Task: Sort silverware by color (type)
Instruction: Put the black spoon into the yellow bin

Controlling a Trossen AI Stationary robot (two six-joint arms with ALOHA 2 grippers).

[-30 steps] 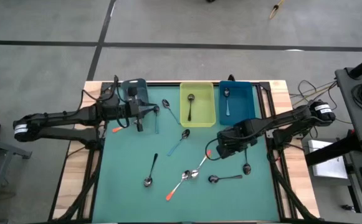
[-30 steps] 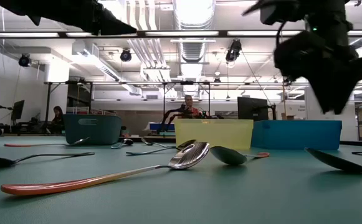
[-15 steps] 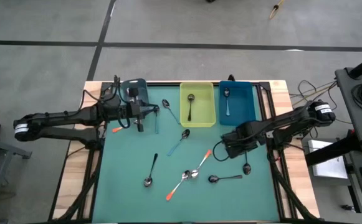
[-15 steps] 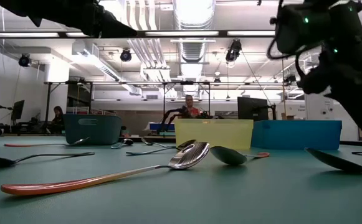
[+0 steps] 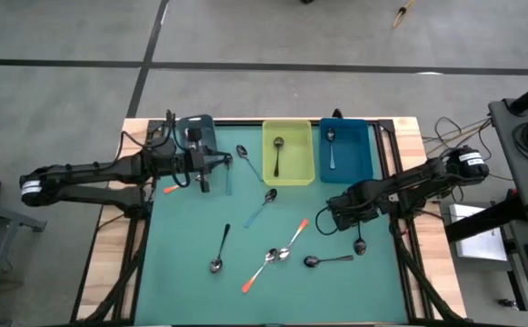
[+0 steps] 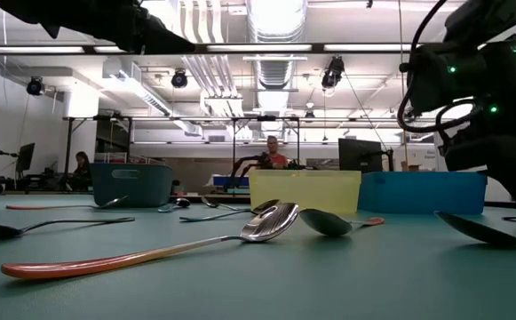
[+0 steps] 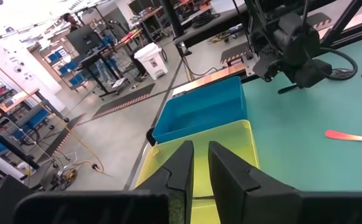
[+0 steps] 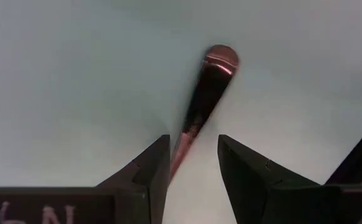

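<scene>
Several spoons lie flat on the green mat: orange-handled ones (image 5: pixel 293 238) (image 5: pixel 257 272) (image 5: pixel 168 188), dark ones (image 5: pixel 220 250) (image 5: pixel 329 260), pale blue ones (image 5: pixel 264 207) (image 5: pixel 228 173). My right gripper (image 5: pixel 347 221) is low over a dark-handled spoon (image 5: pixel 359 243). It is open, one finger on each side of the handle (image 8: pixel 199 102), whose free end (image 8: pixel 221 59) shows ahead of the fingertips; I cannot tell whether they touch it. My left gripper (image 5: pixel 206 168) waits near the grey bin (image 5: pixel 195 132), empty, with a narrow gap between its fingers (image 7: pixel 200 165).
A yellow bin (image 5: pixel 304 173) holds a dark spoon (image 5: pixel 277 154). A blue bin (image 5: pixel 359 168) holds a pale spoon (image 5: pixel 332 148). Both stand at the table's far edge beside the grey bin. In the low view an orange spoon (image 6: pixel 151 253) lies in front. A person sits far behind (image 6: pixel 271 153).
My right gripper has moved toward the table's right edge and down, coming over the dark-handled spoon. The left arm and the spoons have kept still.
</scene>
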